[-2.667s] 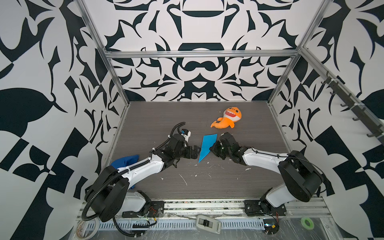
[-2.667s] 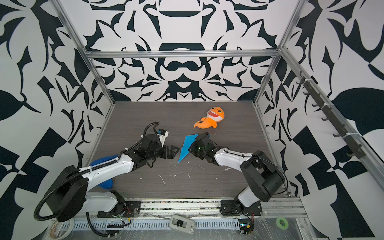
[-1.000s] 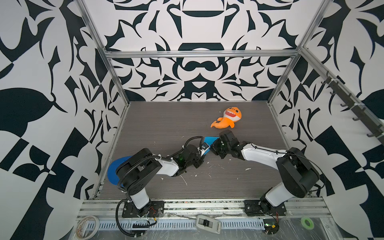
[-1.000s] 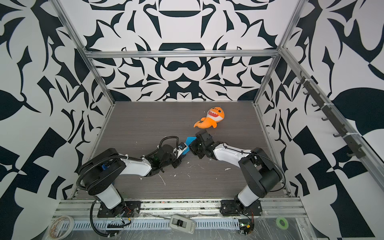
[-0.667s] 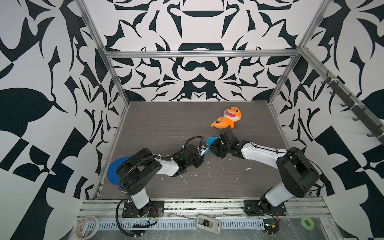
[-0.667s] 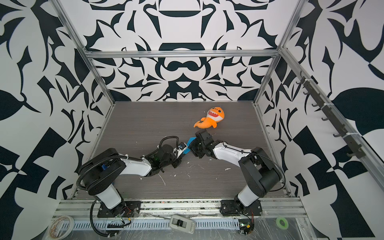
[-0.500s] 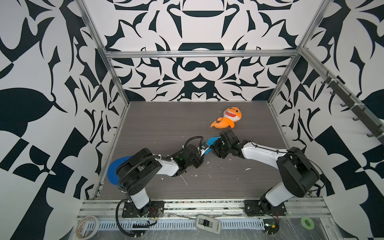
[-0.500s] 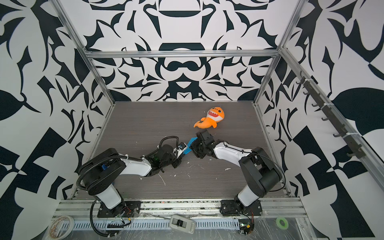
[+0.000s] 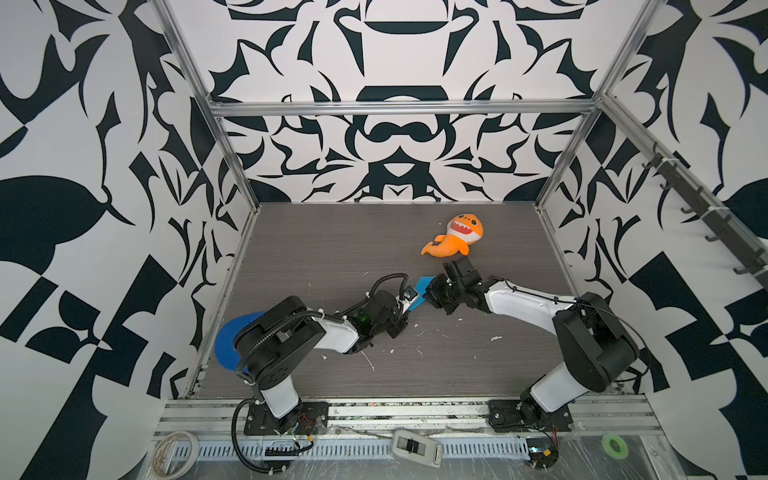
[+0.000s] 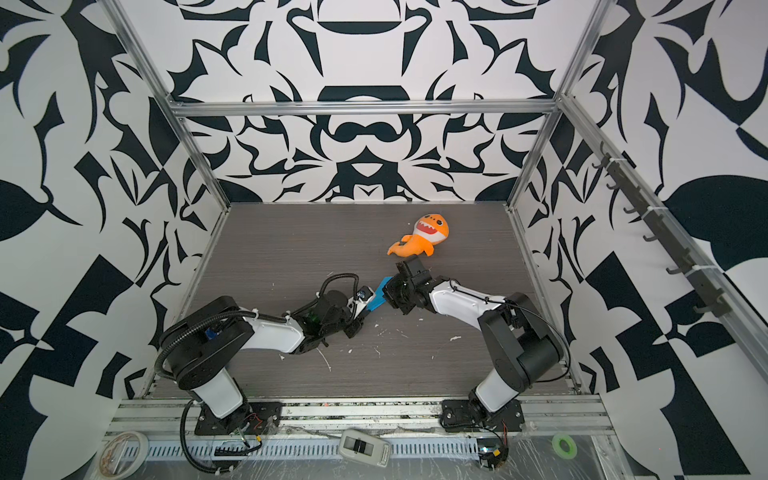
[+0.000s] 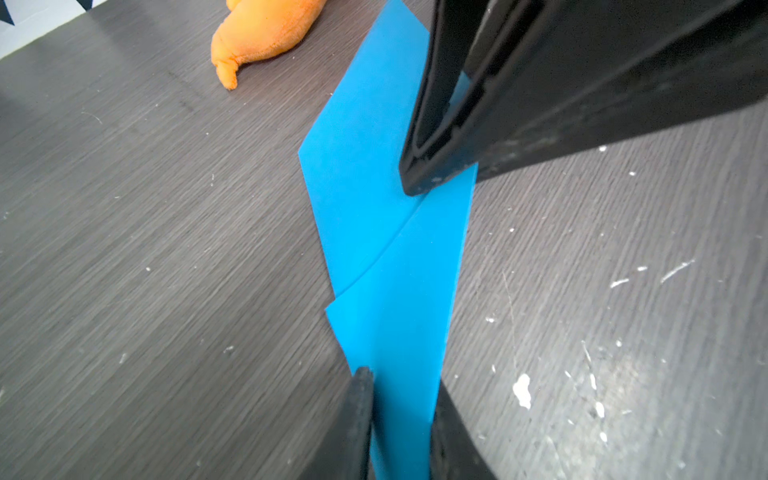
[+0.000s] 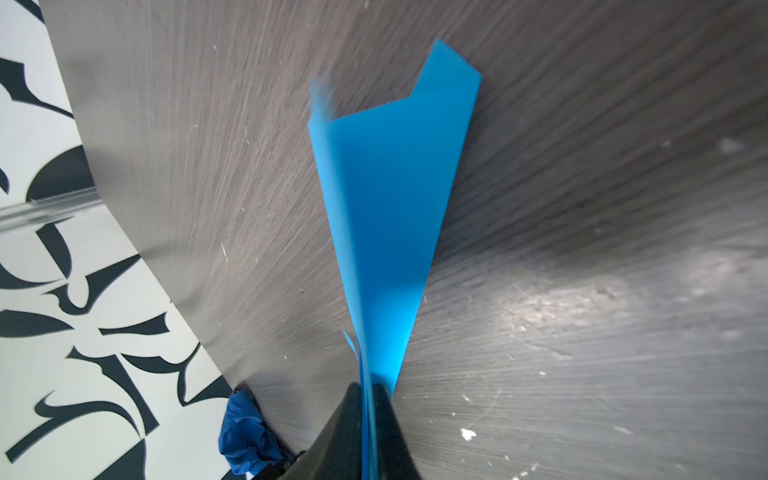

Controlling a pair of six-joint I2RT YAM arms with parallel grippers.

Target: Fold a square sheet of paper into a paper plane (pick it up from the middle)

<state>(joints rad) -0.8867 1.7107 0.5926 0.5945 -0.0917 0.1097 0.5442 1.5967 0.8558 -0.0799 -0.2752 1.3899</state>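
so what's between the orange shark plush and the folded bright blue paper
Only bare dark wood-grain tabletop separates the plush from the paper, clearest in the left wrist view.

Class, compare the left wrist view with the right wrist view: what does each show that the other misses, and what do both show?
Only the left wrist view shows the orange plush and the left hand. Only the right wrist view shows a crumpled dark blue thing. Both show the folded blue paper, the right hand closed on it, the patterned wall, and the speckled table.
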